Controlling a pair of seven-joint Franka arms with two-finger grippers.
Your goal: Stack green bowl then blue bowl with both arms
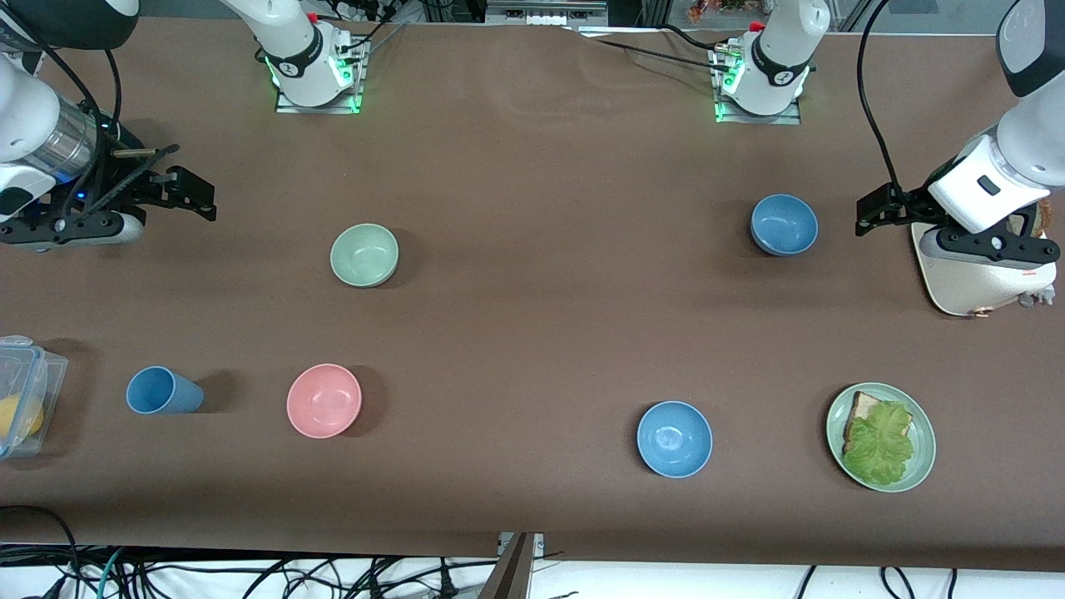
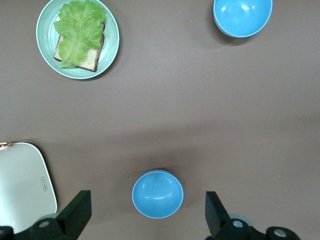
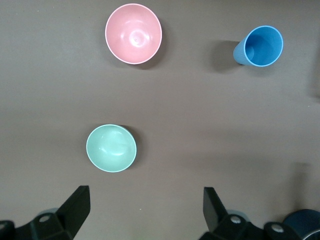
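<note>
Mix-up loomed: green bowl (image 1: 364, 255) sat mid-desk, duller blue bowl (image 1: 784, 225) near the empty, open left hand (image 2: 145, 212); the brighter blue bowl (image 1: 675, 438) could mislead. Right hand (image 3: 145, 210) hung open, empty

Two large white robot arms with dark grey joint bands are seen, each bolted to a metal base plate lit by green lights; a red button is fitted near each base, and black cables are trailed from both; the right arm's wrist section (image 1: 50, 150) is finished in brushed silver metal, with a small blue light shown beneath it; the left arm's wrist section (image 1: 994, 183) is cased in white with a dark oval inset, and a black cable is looped above it; black two-finger grippers are carried by both, the right gripper (image 1: 187, 193) and the left gripper (image 1: 874, 212); angular black fingers (image 3: 75, 205) with round silver screw heads are shown in the wrist views.
</note>
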